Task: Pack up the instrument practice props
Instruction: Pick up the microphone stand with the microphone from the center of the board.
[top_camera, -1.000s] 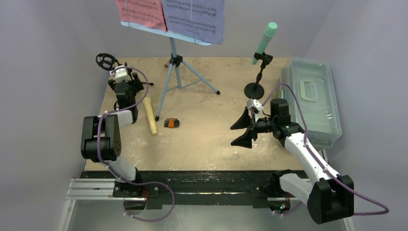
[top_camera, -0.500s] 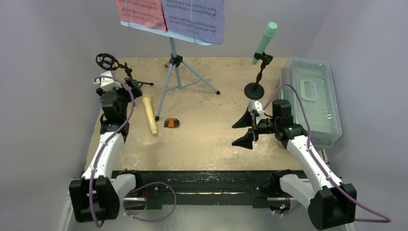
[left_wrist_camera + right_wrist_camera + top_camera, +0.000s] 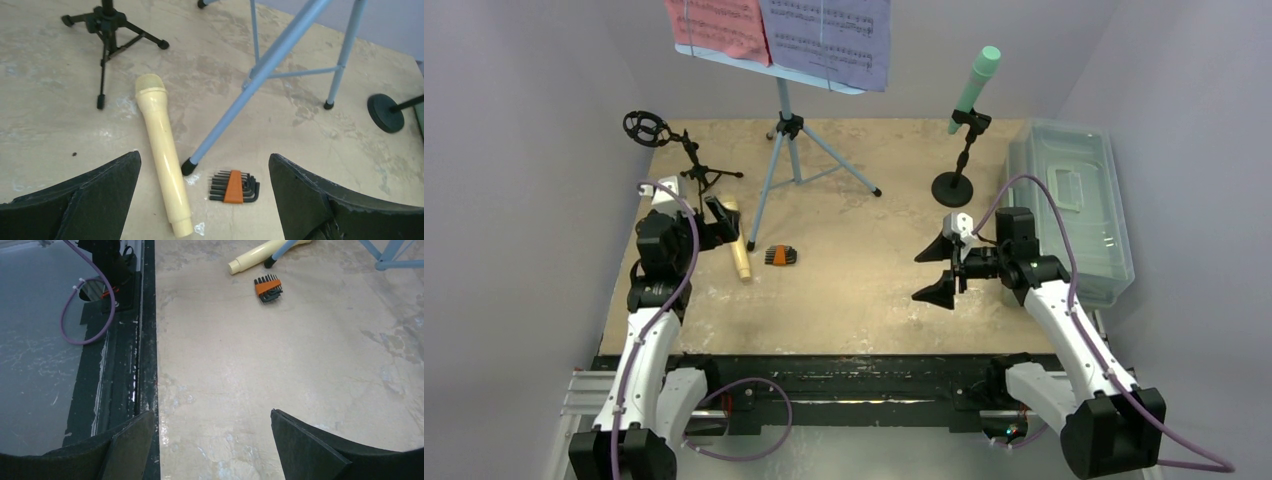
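The light-blue tripod (image 3: 786, 140) stands at the back and carries a red page (image 3: 717, 25) and a purple page (image 3: 829, 35) on its tray. A mint-green microphone (image 3: 975, 85) sits upright on a black round-base stand (image 3: 954, 185). A small black tripod (image 3: 694, 170) stands at the back left. The yellow microphone (image 3: 736, 245) lies flat on the table and also shows in the left wrist view (image 3: 161, 145). My left gripper (image 3: 714, 225) is open and empty high above it (image 3: 204, 157). My right gripper (image 3: 936, 270) is open and empty over bare table (image 3: 212, 414).
An orange-and-black hex key set (image 3: 780, 256) lies beside the tripod's front foot (image 3: 189, 166). A translucent grey tub (image 3: 1074, 205) with its lid on stands at the right edge. The black rail (image 3: 120, 340) runs along the near table edge.
My left arm has swung from the black tripod at the back left toward the front, and now points over the yellow microphone. My right gripper has drifted slightly right, still open.
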`<action>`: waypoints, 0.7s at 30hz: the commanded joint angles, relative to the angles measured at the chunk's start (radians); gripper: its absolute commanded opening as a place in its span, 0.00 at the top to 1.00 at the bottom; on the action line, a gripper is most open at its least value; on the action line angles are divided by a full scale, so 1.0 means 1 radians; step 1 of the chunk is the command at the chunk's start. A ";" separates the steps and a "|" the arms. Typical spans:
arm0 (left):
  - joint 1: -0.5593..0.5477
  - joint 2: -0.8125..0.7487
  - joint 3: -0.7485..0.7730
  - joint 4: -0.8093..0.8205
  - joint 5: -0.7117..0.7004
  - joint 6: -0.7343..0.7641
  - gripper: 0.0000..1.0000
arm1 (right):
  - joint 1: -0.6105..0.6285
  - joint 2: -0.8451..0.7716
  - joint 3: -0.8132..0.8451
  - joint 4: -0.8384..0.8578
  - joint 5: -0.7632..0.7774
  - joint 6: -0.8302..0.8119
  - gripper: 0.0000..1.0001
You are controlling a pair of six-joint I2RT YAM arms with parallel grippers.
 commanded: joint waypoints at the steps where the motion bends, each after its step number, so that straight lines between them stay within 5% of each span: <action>1: -0.030 -0.042 -0.002 -0.044 0.116 0.021 0.00 | -0.025 -0.012 0.051 -0.072 0.007 -0.101 0.11; 21: -0.034 -0.098 -0.018 0.041 0.217 -0.016 0.00 | -0.129 0.029 0.104 -0.214 -0.015 -0.235 0.03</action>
